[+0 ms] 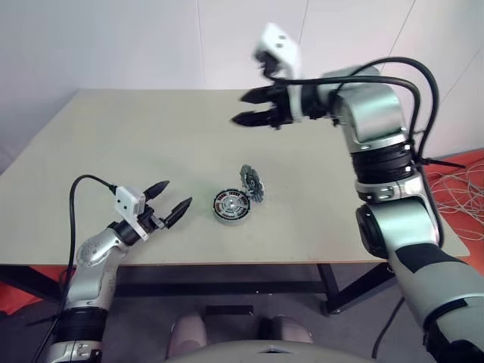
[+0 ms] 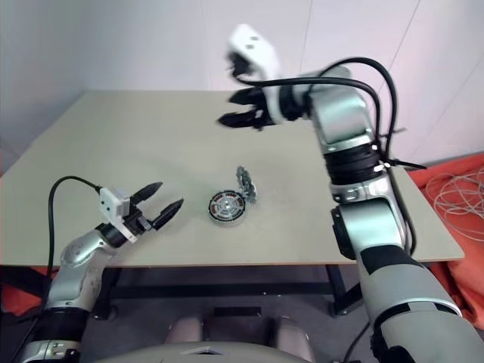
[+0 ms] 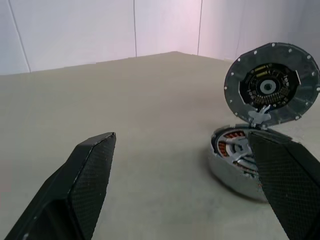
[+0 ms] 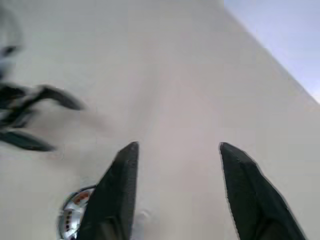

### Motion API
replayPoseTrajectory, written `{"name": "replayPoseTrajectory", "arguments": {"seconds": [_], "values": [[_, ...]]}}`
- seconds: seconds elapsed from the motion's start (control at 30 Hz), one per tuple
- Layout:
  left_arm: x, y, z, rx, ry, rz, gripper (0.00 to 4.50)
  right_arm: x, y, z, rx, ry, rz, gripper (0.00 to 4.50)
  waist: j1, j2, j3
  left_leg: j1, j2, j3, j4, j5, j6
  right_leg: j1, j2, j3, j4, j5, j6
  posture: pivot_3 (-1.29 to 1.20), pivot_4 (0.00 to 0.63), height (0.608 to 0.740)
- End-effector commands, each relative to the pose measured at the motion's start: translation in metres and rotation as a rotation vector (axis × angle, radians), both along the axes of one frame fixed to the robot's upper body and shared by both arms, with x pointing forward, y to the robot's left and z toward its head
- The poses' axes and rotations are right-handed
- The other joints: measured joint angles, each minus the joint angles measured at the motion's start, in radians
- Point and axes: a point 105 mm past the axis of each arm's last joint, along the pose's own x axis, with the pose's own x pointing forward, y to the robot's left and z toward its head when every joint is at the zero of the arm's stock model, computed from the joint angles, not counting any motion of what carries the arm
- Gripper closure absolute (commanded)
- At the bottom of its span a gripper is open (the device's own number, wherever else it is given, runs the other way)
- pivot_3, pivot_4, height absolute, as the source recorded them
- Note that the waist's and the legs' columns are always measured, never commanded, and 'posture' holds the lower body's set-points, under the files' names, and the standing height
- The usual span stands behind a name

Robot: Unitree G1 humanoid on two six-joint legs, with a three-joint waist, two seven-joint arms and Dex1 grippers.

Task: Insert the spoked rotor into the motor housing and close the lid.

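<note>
Your lid (image 3: 271,82) stands on edge against the far side of the housing (image 1: 231,206) mid-table, rotor already inside, nearer your wide-open, empty left gripper (image 1: 171,200) than the raised, parted, empty right gripper (image 1: 253,107).

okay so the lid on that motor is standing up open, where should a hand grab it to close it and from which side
Take the lid by its free top edge, away from the hinge where it meets the motor housing. It stands nearly upright with its thin rim exposed. The right hand hangs open above it, so coming down from above probably suits; the left hand waits open beside the housing.
</note>
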Motion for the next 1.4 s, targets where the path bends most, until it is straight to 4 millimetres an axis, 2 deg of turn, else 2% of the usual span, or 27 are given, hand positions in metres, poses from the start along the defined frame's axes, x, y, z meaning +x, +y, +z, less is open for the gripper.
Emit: {"name": "replayPoseTrajectory", "arguments": {"seconds": [0.03,0.1,0.2,0.27,0.33,0.43,0.57,0.8,0.97,1.13,1.4], "values": [[-0.004,0.007,0.016,0.018,-0.050,-0.011,0.00,0.019,-0.042,-0.012,0.112,-0.020,-0.212,2.65,0.005,0.000,0.000,0.000,0.000,0.000,-0.001,0.000,0.000,0.000,0.000,0.000,0.000,0.000,0.000,0.00,0.000,0.740],[-0.007,0.012,0.015,0.031,-0.042,-0.006,0.00,0.021,-0.065,-0.044,0.107,0.000,-0.315,3.32,0.007,0.001,0.000,-0.001,0.000,0.001,-0.002,0.000,0.000,-0.002,0.000,-0.001,0.001,0.000,0.000,0.00,0.000,0.740],[-0.008,0.016,0.015,0.039,-0.037,-0.002,0.00,0.007,-0.072,-0.087,0.054,0.036,-0.320,4.37,0.008,0.003,0.000,-0.002,0.000,0.003,-0.003,0.000,0.000,-0.003,0.000,-0.001,0.001,0.000,0.000,0.00,0.000,0.740],[-0.008,0.017,0.015,0.041,-0.036,0.000,0.00,-0.007,-0.068,-0.117,-0.018,0.066,-0.279,4.49,0.006,0.005,0.001,-0.002,0.000,0.003,-0.003,0.000,0.000,-0.004,0.000,-0.001,0.001,0.000,0.000,0.00,0.000,0.740],[-0.008,0.017,0.015,0.042,-0.033,0.000,0.00,-0.017,-0.062,-0.130,-0.030,0.090,-0.237,4.49,0.003,0.007,0.003,-0.003,0.000,0.003,-0.003,0.000,0.000,-0.004,0.000,-0.001,0.001,0.000,0.000,0.00,0.000,0.740],[-0.007,0.019,0.012,0.053,-0.015,0.011,0.00,-0.032,-0.038,-0.133,0.035,0.134,-0.141,4.49,0.003,0.009,0.004,-0.003,0.000,0.004,-0.003,0.001,-0.001,-0.004,0.000,-0.001,0.001,0.000,0.000,0.00,0.000,0.740],[-0.008,0.021,0.009,0.053,-0.002,0.021,0.00,-0.042,-0.011,-0.124,0.106,0.143,-0.052,4.49,0.006,0.009,0.003,0.001,0.001,0.003,-0.002,0.001,-0.002,-0.002,0.000,-0.002,0.000,0.000,0.001,0.00,0.000,0.740],[-0.010,0.019,0.008,0.049,-0.004,0.031,0.00,-0.057,0.021,-0.127,0.113,0.188,0.080,4.49,0.007,0.008,0.003,0.001,0.000,0.001,-0.001,0.001,-0.001,0.001,0.000,-0.003,-0.003,-0.001,0.001,0.00,0.000,0.740],[-0.011,0.017,0.007,0.046,-0.004,0.031,0.00,-0.060,0.036,-0.134,0.106,0.217,0.122,4.49,0.004,0.008,0.003,0.000,0.001,0.000,-0.002,0.001,-0.001,0.001,0.000,-0.003,-0.003,-0.001,0.001,0.00,0.000,0.740],[-0.008,0.012,0.008,0.038,-0.009,0.026,0.00,-0.062,0.047,-0.150,0.063,0.237,0.145,4.49,0.005,0.007,0.003,0.000,0.001,0.000,-0.002,0.001,-0.001,0.000,0.000,-0.003,-0.003,0.000,0.001,0.00,0.000,0.740],[-0.004,0.008,0.009,0.029,-0.014,0.021,0.00,-0.064,0.050,-0.166,-0.002,0.246,0.159,4.49,0.005,0.007,0.003,-0.001,0.001,0.000,-0.002,0.001,-0.001,-0.001,0.000,-0.003,-0.003,0.000,0.001,0.00,0.000,0.740]]}}
